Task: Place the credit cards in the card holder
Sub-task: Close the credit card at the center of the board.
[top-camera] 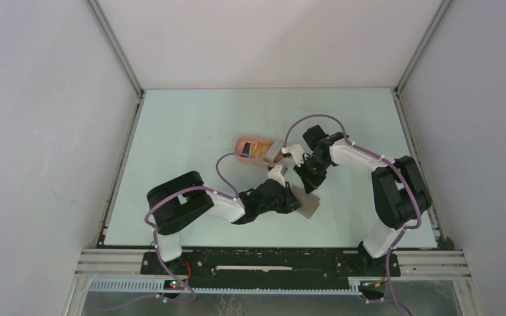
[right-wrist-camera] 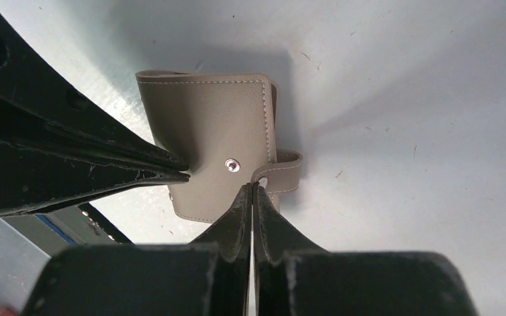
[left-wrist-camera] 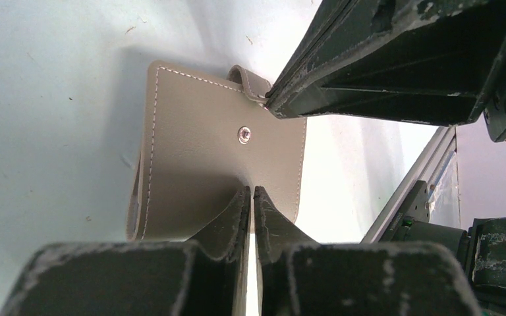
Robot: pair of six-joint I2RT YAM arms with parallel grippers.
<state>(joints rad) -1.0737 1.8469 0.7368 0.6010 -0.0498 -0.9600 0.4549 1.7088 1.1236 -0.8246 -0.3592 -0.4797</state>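
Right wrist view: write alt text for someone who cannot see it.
The right gripper, shut, pinches the strap of a beige snap wallet lying on a pale table. The left gripper reaches in from the left of the picture, shut on the wallet's edge.

- The wallet [top-camera: 308, 206] lies on the table [top-camera: 191, 131], nearer the arm bases than the pink tray [top-camera: 242, 146].
- The pink tray sits behind and left of the wallet, with credit cards [top-camera: 261, 151] in it.
- The left gripper [left-wrist-camera: 252, 192] presses on the wallet's left edge.
- The right gripper [right-wrist-camera: 253, 187] pinches the strap [right-wrist-camera: 286, 172] on the opposite side.
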